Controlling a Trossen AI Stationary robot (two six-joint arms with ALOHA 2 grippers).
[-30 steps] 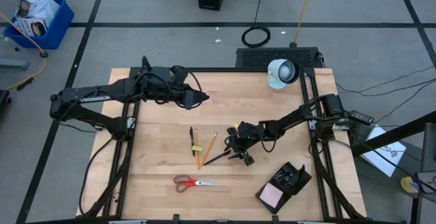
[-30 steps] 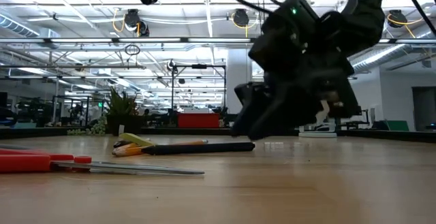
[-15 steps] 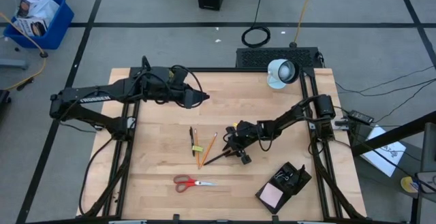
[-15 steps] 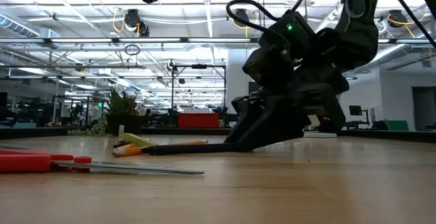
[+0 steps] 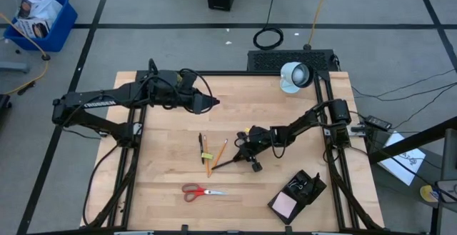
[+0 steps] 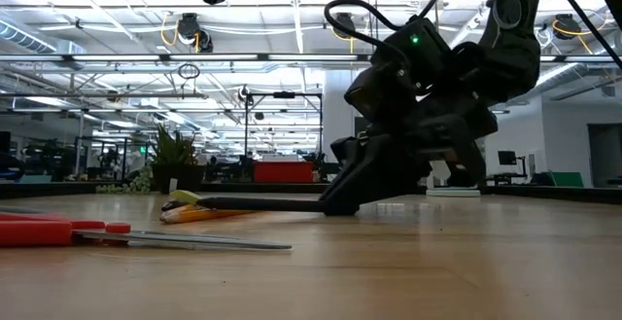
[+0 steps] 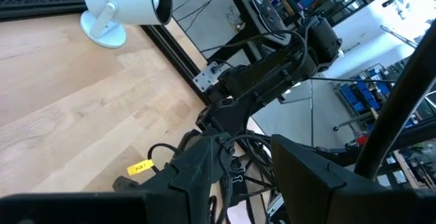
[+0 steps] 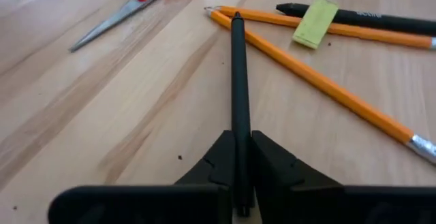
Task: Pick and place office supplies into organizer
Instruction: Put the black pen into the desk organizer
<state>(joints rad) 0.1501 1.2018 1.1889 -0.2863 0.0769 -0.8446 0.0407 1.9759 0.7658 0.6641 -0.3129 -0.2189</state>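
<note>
Black and slim, the pen (image 8: 238, 94) is pinched at one end between the fingers of our right gripper (image 5: 249, 156) near the middle of the table (image 5: 243, 99), its far tip still down beside two orange-yellow pencils (image 8: 320, 81) and a yellow-green scrap (image 8: 315, 21). We judge the grasp made and the lift next: raise it clear of the pencils, then carry it to the black organizer (image 5: 298, 194) at the table's front right corner. Our left gripper (image 5: 211, 102) waits, fingers apart and holding nothing, toward the back left. Red-handled scissors (image 5: 201, 191) lie near the front edge.
</note>
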